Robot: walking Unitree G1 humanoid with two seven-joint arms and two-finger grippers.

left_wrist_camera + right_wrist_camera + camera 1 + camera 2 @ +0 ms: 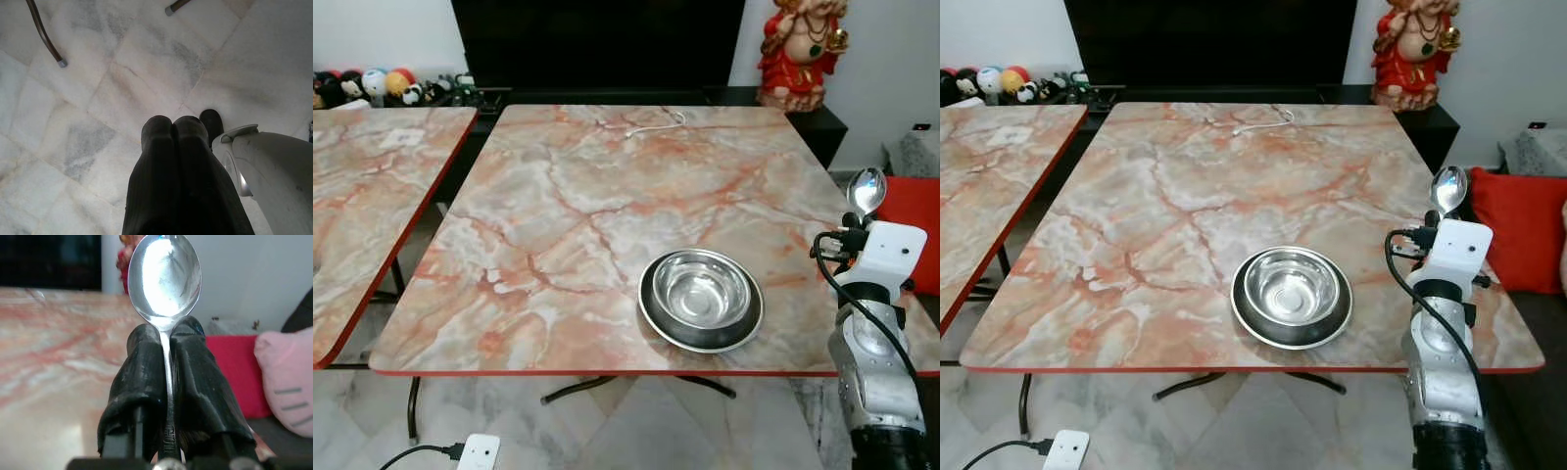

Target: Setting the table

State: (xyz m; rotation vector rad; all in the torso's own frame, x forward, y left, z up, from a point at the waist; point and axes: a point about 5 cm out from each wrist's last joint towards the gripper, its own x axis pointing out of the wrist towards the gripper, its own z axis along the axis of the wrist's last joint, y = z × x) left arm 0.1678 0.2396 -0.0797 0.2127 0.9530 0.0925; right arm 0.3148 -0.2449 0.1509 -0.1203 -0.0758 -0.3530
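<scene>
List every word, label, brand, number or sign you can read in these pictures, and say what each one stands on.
None can be read.
Spoon handle, clamped in the right gripper: some stamped marks near its lower end, too dark and small to read.
Steel bowl, marble table, red figurine and white camera mount on the left gripper: no lettering to be made out.
The toys beyond the far table are too small to tell.
</scene>
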